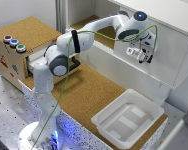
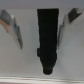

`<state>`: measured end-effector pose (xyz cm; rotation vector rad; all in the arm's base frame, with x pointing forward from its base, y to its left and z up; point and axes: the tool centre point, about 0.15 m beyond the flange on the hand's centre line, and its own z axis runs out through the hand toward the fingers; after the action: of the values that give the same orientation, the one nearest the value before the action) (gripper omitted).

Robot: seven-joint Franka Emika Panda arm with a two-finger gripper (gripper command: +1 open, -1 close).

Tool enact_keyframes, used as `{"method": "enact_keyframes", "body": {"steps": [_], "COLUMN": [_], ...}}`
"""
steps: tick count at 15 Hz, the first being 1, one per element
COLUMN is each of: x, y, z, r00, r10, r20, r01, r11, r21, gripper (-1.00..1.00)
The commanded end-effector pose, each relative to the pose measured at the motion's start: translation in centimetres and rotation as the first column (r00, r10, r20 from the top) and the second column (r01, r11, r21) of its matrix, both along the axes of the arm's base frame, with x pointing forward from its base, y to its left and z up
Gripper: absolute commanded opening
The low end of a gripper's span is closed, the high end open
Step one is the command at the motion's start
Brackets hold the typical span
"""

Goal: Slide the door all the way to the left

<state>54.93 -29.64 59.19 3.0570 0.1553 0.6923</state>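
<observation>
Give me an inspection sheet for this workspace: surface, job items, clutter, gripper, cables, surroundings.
Surface: cork-topped table, bare in the middle.
Job's things: door of the white cabinet, a plain white panel; its handle shows dark in the wrist view.
Clutter: white plastic tray near the table's corner, nothing seen inside it; wooden box with three buttons on top, at the exterior view's left.
Grippers: gripper at the door face; fingers spread either side of the handle, not closed on it.
Cables: green cable running along the arm down to its base.
Surroundings: cabinet frame above the door; perforated metal base plate.
</observation>
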Motion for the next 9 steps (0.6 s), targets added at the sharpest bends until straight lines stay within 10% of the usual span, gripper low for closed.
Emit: {"method": "enact_keyframes", "body": {"steps": [1,9], "x": [0.4,-0.1], "y": [-1.4,-0.2], "z": [0.6,0.3], "r00": [0.999,0.999], "r10": [0.014,0.033], "r20": [-0.029,-0.038], "r01": [-0.014,-0.032], "r11": [0.999,0.999], "r21": [0.031,0.035], "gripper": [-1.0,-1.0]}}
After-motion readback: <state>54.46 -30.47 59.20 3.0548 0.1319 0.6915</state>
